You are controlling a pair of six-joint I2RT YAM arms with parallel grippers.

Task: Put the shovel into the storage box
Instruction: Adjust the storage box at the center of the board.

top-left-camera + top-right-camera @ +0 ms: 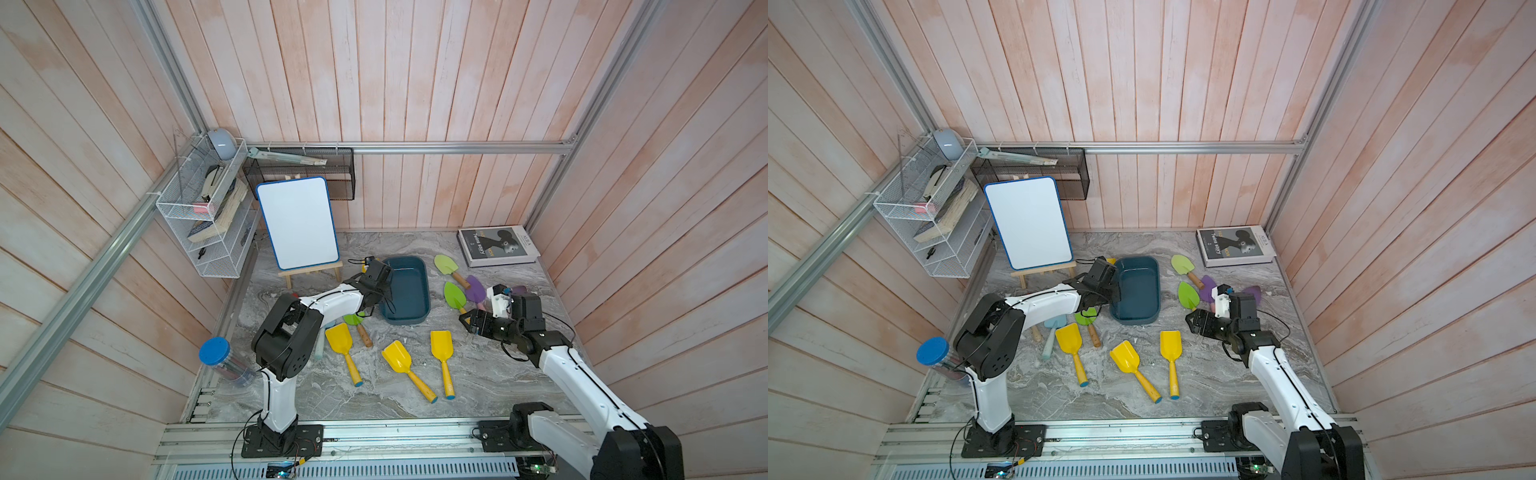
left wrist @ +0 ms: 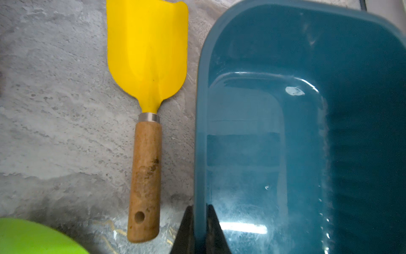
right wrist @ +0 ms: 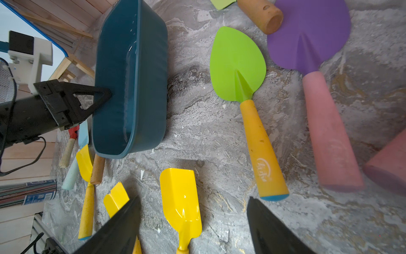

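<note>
The dark teal storage box [image 1: 426,286] [image 1: 1159,286] stands mid-table with nothing inside. My left gripper [image 1: 386,305] [image 2: 200,209] is shut on the rim of its long left wall [image 3: 131,88]. A yellow shovel with a wooden handle [image 2: 147,55] lies just outside that wall. Three more yellow shovels [image 1: 397,357] lie in front of the box. Green shovels [image 1: 454,295] and a purple one [image 1: 476,289] lie to its right. My right gripper [image 1: 463,318] [image 3: 193,200] hangs open over the table, just beyond the handle end of a green shovel [image 3: 237,63], holding nothing.
A whiteboard on a wooden easel [image 1: 297,222] stands behind the left arm. A book [image 1: 496,245] lies at the back right. A white wire rack [image 1: 208,208] and a black mesh basket [image 1: 299,172] hang on the walls. A blue-lidded jar [image 1: 216,351] is at the left edge.
</note>
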